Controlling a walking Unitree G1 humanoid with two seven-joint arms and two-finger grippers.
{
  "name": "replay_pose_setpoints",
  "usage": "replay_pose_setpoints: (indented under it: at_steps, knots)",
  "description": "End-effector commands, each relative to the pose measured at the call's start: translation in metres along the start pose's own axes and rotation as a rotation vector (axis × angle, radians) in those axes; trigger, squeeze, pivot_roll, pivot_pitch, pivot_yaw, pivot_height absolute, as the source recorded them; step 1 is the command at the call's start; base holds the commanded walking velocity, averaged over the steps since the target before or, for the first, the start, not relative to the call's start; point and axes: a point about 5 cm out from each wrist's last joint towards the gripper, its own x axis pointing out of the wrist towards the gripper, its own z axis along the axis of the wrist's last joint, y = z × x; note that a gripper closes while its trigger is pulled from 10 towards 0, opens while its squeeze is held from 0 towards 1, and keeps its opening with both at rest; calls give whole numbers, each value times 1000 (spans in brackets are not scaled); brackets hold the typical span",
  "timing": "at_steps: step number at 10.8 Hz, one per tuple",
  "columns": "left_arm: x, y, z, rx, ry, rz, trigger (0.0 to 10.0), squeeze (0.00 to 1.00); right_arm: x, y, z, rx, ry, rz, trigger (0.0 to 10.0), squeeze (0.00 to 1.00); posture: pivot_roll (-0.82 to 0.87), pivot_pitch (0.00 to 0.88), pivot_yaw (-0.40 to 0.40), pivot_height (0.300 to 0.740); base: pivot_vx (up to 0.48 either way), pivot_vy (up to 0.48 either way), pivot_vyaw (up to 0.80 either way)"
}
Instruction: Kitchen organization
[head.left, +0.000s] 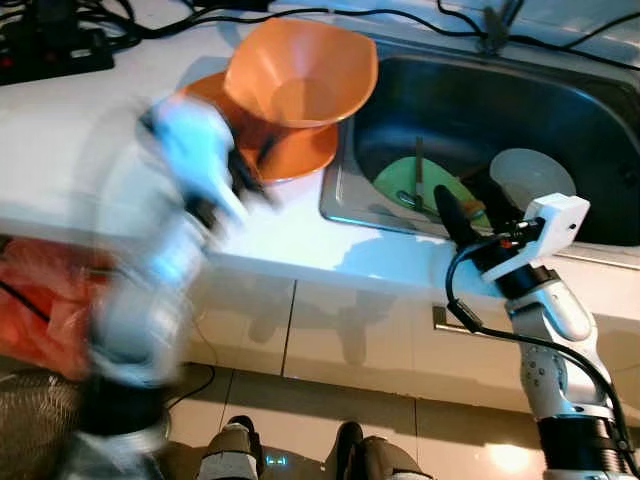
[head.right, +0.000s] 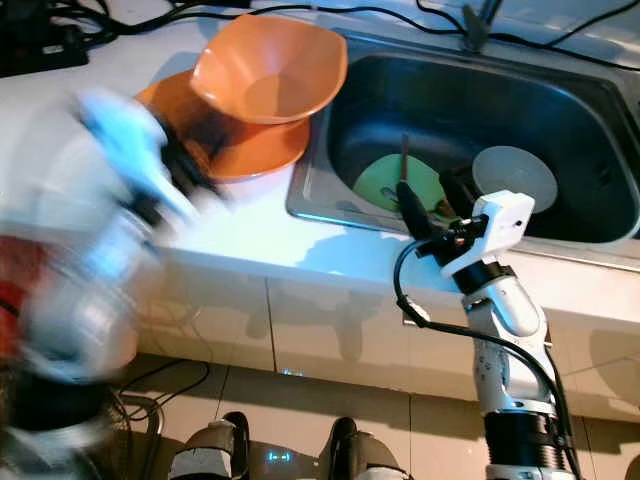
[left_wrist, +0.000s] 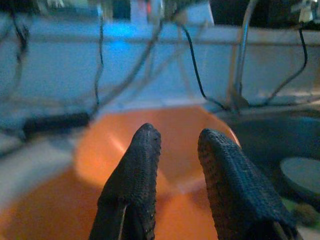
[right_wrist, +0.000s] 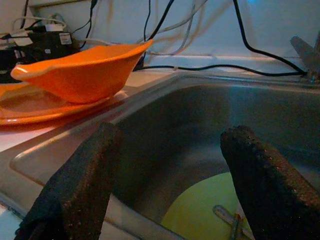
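An orange bowl (head.left: 300, 75) rests tilted on an orange plate (head.left: 300, 155) on the white counter, just left of the steel sink (head.left: 560, 110). In the sink lie a green plate (head.left: 400, 180) with a utensil (head.left: 418, 170) across it, and a pale round dish (head.left: 530, 175). My left gripper (head.left: 245, 180) is blurred by motion at the orange plate's near rim. In the left wrist view the left gripper (left_wrist: 177, 145) is open and empty, pointing at the bowl. My right gripper (head.left: 468, 205) hangs open over the sink's front edge, above the green plate (right_wrist: 200, 210).
A black power strip (head.left: 50, 45) and several cables run along the back of the counter. The faucet base (head.left: 495, 30) stands behind the sink. White cabinet fronts (head.left: 350, 330) lie below, with an orange bag (head.left: 40, 300) at the left.
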Motion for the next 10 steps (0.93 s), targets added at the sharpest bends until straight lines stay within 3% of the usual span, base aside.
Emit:
replay_pose_setpoints:
  at_steps: [1,3,4,6,8,10]
  knots:
    - [0,-1,10,27,-14,-62,10000,0,-9,-1,-20,33,87,-23,10000,0,203,214,-70,740,0,0,0]
    - [-1,8,10,138,54,-220,10000,0,-7,1,-22,37,84,-22,10000,0,203,197,-56,740,0,0,0]
    - [-1,16,7,146,85,-245,10000,1000,-6,1,-22,37,83,-23,10000,0,205,193,-52,740,0,0,0]
    - [-2,40,-4,172,173,-289,10000,1000,-4,3,-23,40,74,-25,10000,0,203,182,-36,740,0,0,0]
    - [1,52,-3,207,206,-320,10000,1000,-3,9,-26,48,70,-16,10000,0,202,169,-25,740,0,0,0]
    - [11,67,-2,201,200,-202,10000,1000,-3,9,-27,47,69,-18,10000,0,199,169,-22,740,0,0,0]
